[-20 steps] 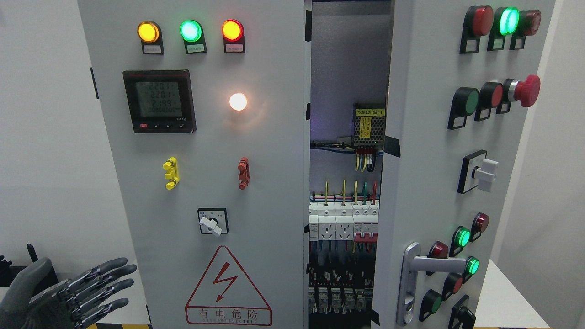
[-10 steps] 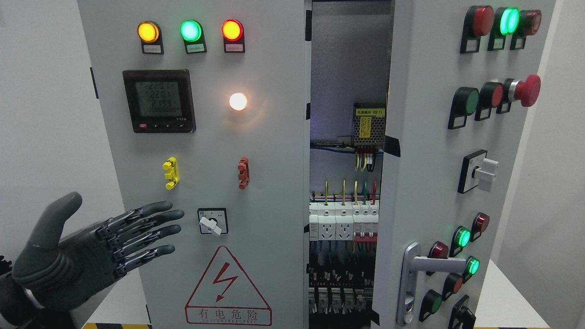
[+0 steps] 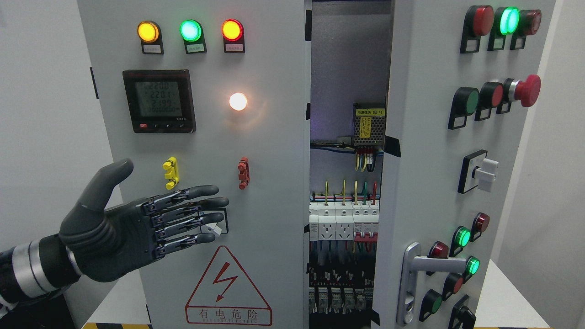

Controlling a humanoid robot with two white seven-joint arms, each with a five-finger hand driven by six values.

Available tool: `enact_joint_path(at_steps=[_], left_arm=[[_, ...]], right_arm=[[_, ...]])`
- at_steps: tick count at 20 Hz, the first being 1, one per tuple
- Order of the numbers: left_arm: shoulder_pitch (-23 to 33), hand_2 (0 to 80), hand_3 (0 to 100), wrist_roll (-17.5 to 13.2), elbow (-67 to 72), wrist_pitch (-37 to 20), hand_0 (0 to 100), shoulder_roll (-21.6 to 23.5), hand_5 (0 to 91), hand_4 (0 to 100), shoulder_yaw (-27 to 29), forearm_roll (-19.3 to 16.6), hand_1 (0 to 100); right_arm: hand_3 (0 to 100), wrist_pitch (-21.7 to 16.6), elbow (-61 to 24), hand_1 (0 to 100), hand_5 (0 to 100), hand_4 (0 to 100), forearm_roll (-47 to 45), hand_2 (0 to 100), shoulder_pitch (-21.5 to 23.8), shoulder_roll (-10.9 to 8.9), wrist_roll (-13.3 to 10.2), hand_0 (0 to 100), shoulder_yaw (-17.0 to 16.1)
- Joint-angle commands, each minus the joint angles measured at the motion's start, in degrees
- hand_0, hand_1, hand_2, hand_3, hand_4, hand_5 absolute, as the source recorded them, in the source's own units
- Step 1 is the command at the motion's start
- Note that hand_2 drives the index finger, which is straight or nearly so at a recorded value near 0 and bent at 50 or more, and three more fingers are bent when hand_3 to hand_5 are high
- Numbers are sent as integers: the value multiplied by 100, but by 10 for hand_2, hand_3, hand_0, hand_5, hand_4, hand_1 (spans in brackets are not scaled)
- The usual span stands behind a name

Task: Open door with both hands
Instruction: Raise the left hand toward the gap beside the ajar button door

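Note:
A grey electrical cabinet has two doors. The left door [image 3: 265,151] stands closed or nearly so, with indicator lamps, a meter and a rotary switch. The right door [image 3: 429,183] is swung partly open, showing its silver lever handle [image 3: 413,278] at the lower edge. Between the doors a gap shows wiring and breakers [image 3: 343,224]. My left hand [image 3: 183,219] is dark grey, fingers spread and straight, thumb up, held flat in front of the left door and covering the rotary switch. It holds nothing. My right hand is out of view.
A digital meter [image 3: 158,101], yellow clip [image 3: 170,173] and red clip [image 3: 243,173] stick out of the left door. Push buttons and a red mushroom stop button [image 3: 526,90] stick out of the right door. A white table edge [image 3: 507,297] shows at lower right.
My left hand has risen from the lower left corner and moved right, from beside the cabinet to in front of the left door's rotary switch. The doors have not moved.

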Motion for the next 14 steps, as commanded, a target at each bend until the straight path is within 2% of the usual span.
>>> enact_joint_path(at_steps=[1, 5, 14], left_arm=[[-1395, 0, 0, -101, 1374, 102, 0, -1549, 0, 42, -1760, 67, 0], [-1669, 0, 0, -180, 1902, 541, 0, -2385, 0, 42, -1769, 75, 0], [-1941, 0, 0, -180, 2404, 858, 0, -3625, 0, 42, -1743, -12, 0]], right_arm=[[0, -1, 0, 0, 0, 0, 0, 0, 0, -2, 4, 0, 0], [0, -1, 0, 0, 0, 0, 0, 0, 0, -2, 4, 0, 0], [0, -1, 0, 0, 0, 0, 0, 0, 0, -2, 4, 0, 0]])
